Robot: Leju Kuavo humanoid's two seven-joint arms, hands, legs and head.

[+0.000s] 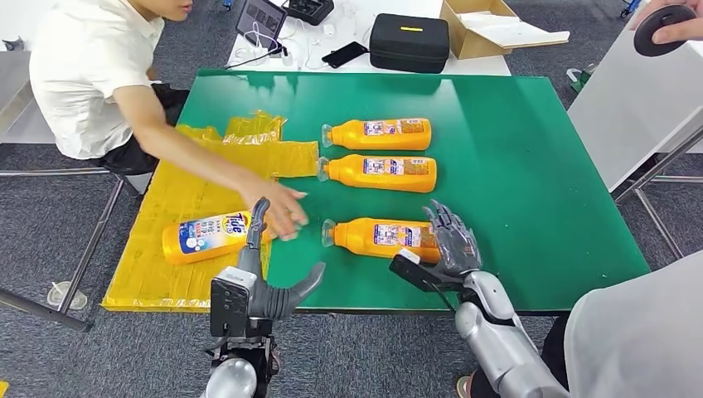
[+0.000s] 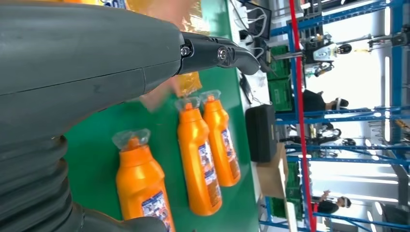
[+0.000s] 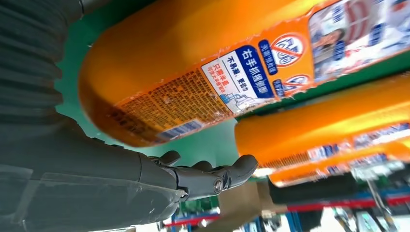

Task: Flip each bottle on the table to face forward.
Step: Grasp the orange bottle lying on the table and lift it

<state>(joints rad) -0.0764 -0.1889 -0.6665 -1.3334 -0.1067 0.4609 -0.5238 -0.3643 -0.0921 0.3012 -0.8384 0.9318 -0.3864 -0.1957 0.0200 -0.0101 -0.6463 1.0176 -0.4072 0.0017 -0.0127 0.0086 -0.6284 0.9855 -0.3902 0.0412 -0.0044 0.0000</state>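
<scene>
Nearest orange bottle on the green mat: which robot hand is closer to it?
Right. The right robot hand sits at the base end of the nearest bottle; the left robot hand is off beyond its cap end, open.

Four orange bottles lying flat: one (image 1: pixel 383 237) touching the right hand (image 1: pixel 448 240), two (image 1: pixel 380 172) (image 1: pixel 377 133) in a row beyond it, one (image 1: pixel 207 236) just past the left hand (image 1: pixel 264 286). One yellow sheet (image 1: pixel 178 207) under that last.
</scene>
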